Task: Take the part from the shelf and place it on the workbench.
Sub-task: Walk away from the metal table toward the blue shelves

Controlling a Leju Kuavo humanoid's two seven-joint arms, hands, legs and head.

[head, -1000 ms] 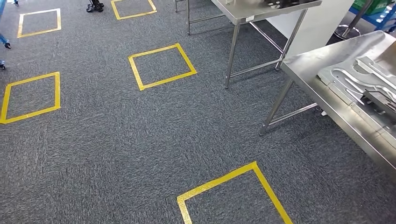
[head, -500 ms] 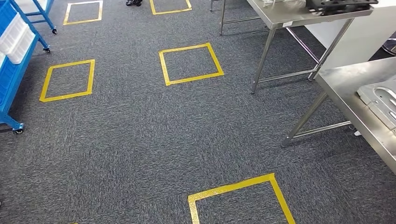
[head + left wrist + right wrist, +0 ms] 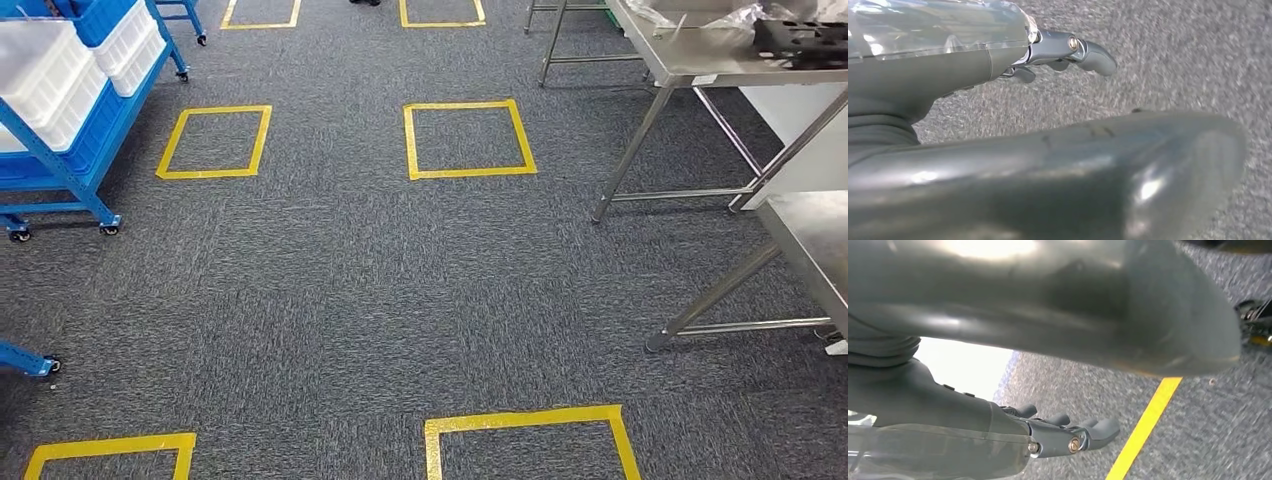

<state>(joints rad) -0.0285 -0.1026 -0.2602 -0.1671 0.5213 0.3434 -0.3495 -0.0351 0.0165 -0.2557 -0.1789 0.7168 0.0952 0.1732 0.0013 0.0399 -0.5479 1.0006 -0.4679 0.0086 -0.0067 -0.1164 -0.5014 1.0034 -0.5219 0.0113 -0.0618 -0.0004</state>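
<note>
A blue wheeled shelf (image 3: 68, 160) stands at the far left of the head view, carrying white bins (image 3: 48, 72) and blue bins; what lies in them is hidden. A corner of a steel workbench (image 3: 815, 238) shows at the right edge. My left hand (image 3: 1038, 175) hangs over the carpet with its fingers (image 3: 1083, 50) stretched out and nothing in them. My right hand (image 3: 998, 300) also hangs down, its fingers (image 3: 1073, 432) apart and empty, over a yellow tape line (image 3: 1143, 427).
A second steel table (image 3: 700, 62) stands at the back right with a black object (image 3: 805, 40) and clear plastic on it. Yellow tape squares (image 3: 468, 138) mark the grey carpet. Another blue frame's caster (image 3: 30, 362) sits low on the left. Open carpet lies between shelf and tables.
The camera has swung left: the near workbench with its metal parts has slid off to the right, and the blue shelf with bins has come in at the left.
</note>
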